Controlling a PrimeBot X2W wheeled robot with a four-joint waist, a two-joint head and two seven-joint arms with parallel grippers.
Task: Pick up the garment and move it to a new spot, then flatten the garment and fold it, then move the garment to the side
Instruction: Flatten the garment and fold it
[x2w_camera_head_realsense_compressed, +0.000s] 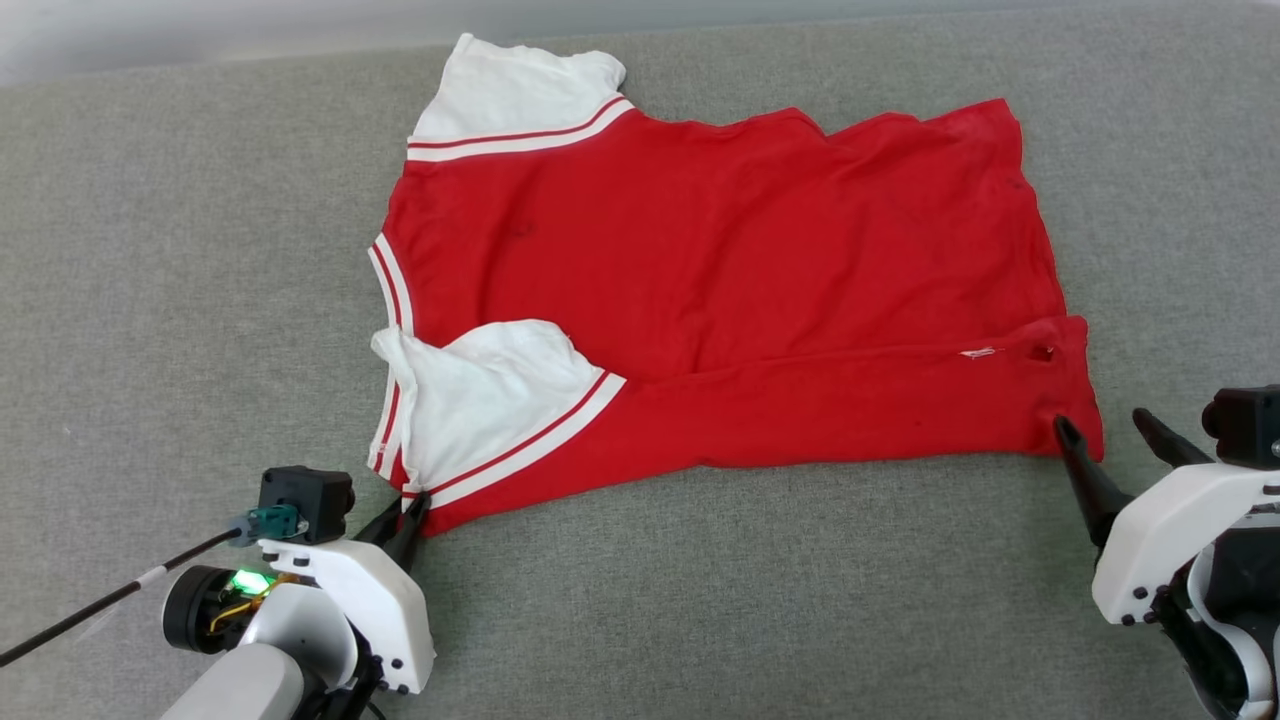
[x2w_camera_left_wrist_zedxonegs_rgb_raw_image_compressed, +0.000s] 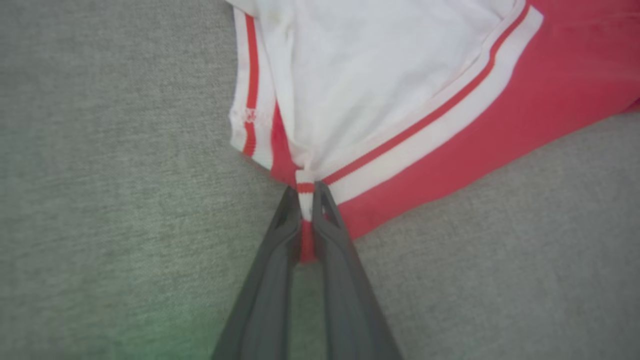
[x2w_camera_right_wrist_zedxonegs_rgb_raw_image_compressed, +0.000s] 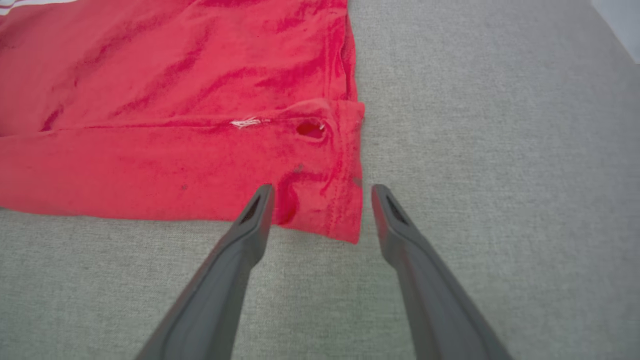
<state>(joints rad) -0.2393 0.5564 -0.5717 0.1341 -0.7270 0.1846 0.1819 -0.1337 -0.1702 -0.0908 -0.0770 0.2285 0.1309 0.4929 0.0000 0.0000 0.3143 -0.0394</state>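
The garment (x2w_camera_head_realsense_compressed: 700, 290) lies spread on grey cloth, red body with white sleeves, its near long edge folded up over itself. My left gripper (x2w_camera_head_realsense_compressed: 408, 510) is shut on the garment's near-left corner, where the striped trim bunches between the fingers (x2w_camera_left_wrist_zedxonegs_rgb_raw_image_compressed: 306, 220). My right gripper (x2w_camera_head_realsense_compressed: 1105, 432) stands open at the near-right hem corner; in the right wrist view the gripper (x2w_camera_right_wrist_zedxonegs_rgb_raw_image_compressed: 322, 189) straddles that red corner (x2w_camera_right_wrist_zedxonegs_rgb_raw_image_compressed: 330, 200), one finger over the cloth, the other beside it. A small hole (x2w_camera_right_wrist_zedxonegs_rgb_raw_image_compressed: 310, 129) shows in the folded hem.
The grey fabric surface (x2w_camera_head_realsense_compressed: 200, 300) stretches all around the garment. A pale strip of wall or floor (x2w_camera_head_realsense_compressed: 200, 30) runs along the far edge. A thin black cable (x2w_camera_head_realsense_compressed: 110, 600) trails from my left wrist.
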